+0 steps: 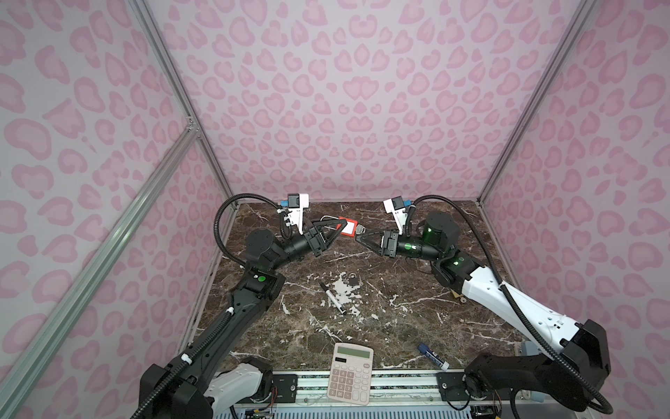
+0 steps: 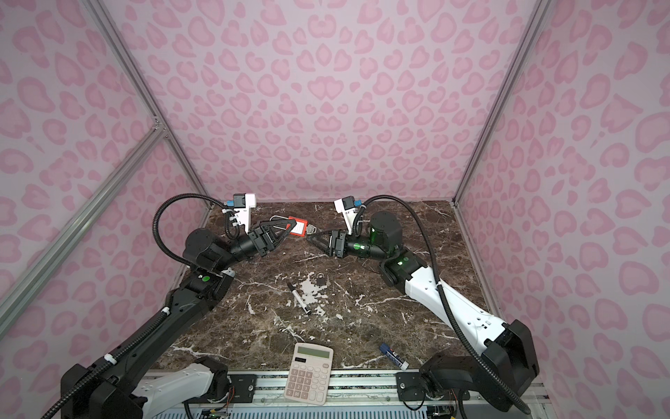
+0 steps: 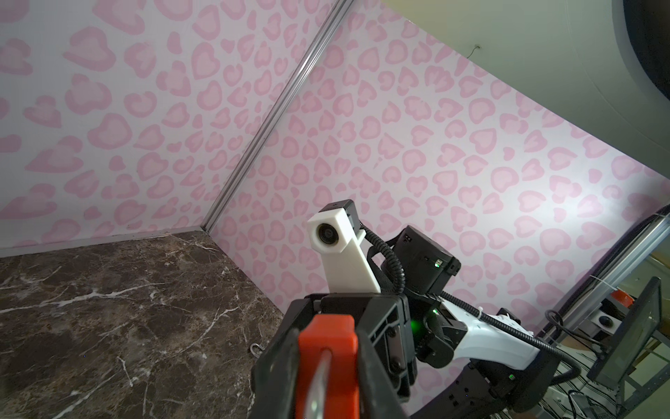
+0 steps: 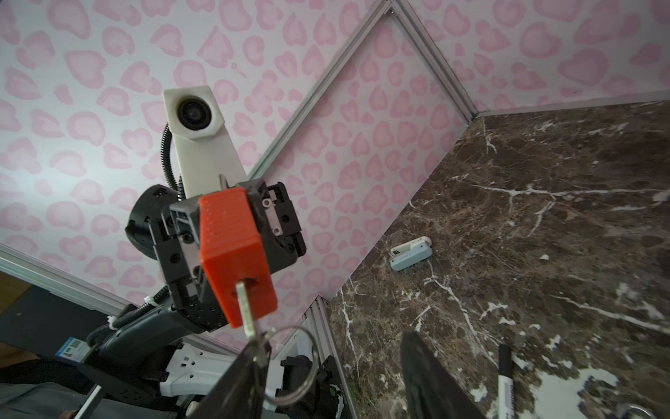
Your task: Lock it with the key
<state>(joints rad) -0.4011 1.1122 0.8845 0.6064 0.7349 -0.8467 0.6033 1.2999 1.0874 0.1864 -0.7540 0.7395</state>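
Padlock, red, sits above the tabletop at upper centre in both top views, pinched by the left hand; key stuck in it, right hand spread just beside.

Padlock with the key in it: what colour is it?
The padlock is orange-red, clearest in the right wrist view.

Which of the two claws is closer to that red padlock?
Left. The left gripper clamps the red padlock; the right gripper, open, sits just beside its key.
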